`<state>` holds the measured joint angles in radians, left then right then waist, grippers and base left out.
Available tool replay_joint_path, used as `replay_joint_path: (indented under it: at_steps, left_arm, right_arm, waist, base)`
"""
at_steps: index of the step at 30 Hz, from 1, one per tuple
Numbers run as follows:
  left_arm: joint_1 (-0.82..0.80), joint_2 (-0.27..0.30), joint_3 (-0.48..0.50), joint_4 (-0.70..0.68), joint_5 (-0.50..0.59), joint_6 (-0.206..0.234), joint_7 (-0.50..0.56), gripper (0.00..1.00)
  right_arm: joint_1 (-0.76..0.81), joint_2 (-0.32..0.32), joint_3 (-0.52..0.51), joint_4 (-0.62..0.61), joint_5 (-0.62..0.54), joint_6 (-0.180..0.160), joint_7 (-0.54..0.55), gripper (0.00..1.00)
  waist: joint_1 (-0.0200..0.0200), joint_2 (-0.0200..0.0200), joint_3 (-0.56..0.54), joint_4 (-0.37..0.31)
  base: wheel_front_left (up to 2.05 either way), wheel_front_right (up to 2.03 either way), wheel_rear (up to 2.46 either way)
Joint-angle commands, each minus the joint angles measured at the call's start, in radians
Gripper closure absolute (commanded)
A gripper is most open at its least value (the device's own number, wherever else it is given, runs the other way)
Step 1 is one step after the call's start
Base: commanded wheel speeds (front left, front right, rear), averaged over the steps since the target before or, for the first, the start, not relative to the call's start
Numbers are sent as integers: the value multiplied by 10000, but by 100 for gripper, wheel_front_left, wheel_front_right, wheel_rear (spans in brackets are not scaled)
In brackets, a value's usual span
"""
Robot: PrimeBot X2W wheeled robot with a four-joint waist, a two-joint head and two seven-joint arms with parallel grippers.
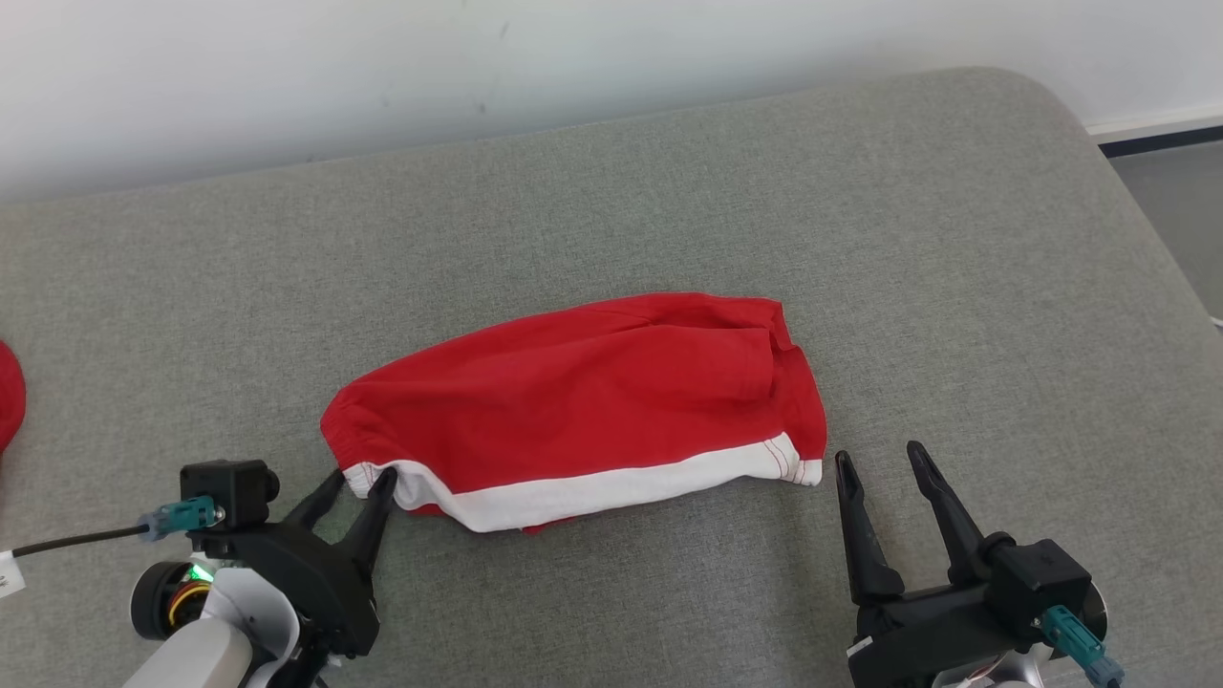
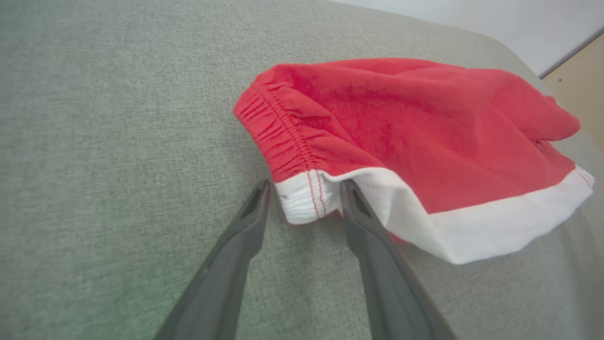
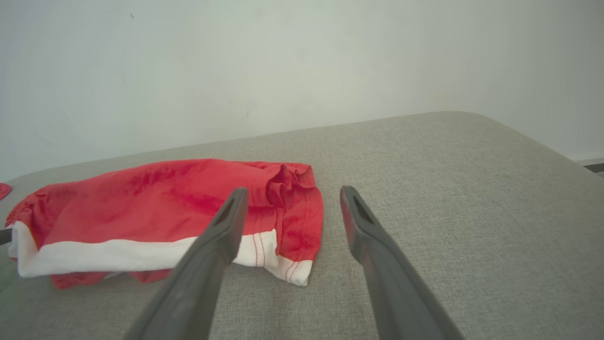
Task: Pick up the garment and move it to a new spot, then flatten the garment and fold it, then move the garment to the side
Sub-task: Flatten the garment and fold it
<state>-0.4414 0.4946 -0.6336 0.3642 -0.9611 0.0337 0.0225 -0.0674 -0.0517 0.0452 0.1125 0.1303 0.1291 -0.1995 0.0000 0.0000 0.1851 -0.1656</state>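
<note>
A red garment with a white band along its near edge lies folded over on the grey padded surface. My left gripper is at the garment's near left corner, open. Its two fingers straddle the white elastic corner of the garment, with that corner between the tips. My right gripper is open and holds nothing, just right of the garment's near right corner. In the right wrist view, the garment lies to the left of the gripper.
Part of another red thing shows at the left edge of the surface. A white wall runs behind the surface. On the right, the surface's rounded edge drops to the floor. Bare grey fabric surrounds the garment.
</note>
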Motion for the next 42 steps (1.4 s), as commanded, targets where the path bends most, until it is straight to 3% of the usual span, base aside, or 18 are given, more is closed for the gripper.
replay_joint_path:
  at_steps: [1,2,4,13,22,29,37,38,42]
  left_arm:
    - [-104,-31,-39,10,-29,-56,22,52]
    - [-111,-34,-46,-14,-36,-70,31,61]
    - [-99,-27,-68,-66,-30,-80,28,100]
    - [391,79,-7,-589,-74,14,-240,100]
    - [1226,170,1,-1537,-38,398,-648,100]
    - [1237,34,-81,-1708,-64,516,-597,100]
    - [933,-52,-158,-1698,26,502,-506,100]
    - [897,-55,-157,-1697,28,494,-511,100]
    - [792,-67,-140,-1669,32,471,-519,100]
  right_arm:
    - [-82,28,-4,11,41,33,-57,0]
    - [-82,29,-7,11,36,33,-53,0]
    - [-76,28,-14,2,25,33,-41,0]
    - [-128,-58,107,-117,-28,31,238,0]
    - [-267,-1205,-188,-1112,158,32,3292,0]
    - [-636,-1657,735,-838,623,32,4908,0]
    - [-1487,-1502,1355,166,735,32,5243,0]
    - [-1550,-1467,1357,282,751,32,5287,5]
    - [-1713,-1417,1470,527,823,32,5322,11]
  waist:
    - [0,0,3,13]
    - [0,0,0,22]
    - [0,0,-6,40]
    - [0,0,-40,105]
    - [0,0,1,282]
    - [0,0,151,475]
    - [0,0,347,647]
    - [0,0,379,669]
    - [0,0,485,736]
  base:
    - [0,0,0]
    - [0,0,0]
    - [0,0,0]
    - [0,0,0]
    - [0,0,0]
    - [0,0,0]
    - [0,0,0]
    - [0,0,0]
    - [0,0,0]
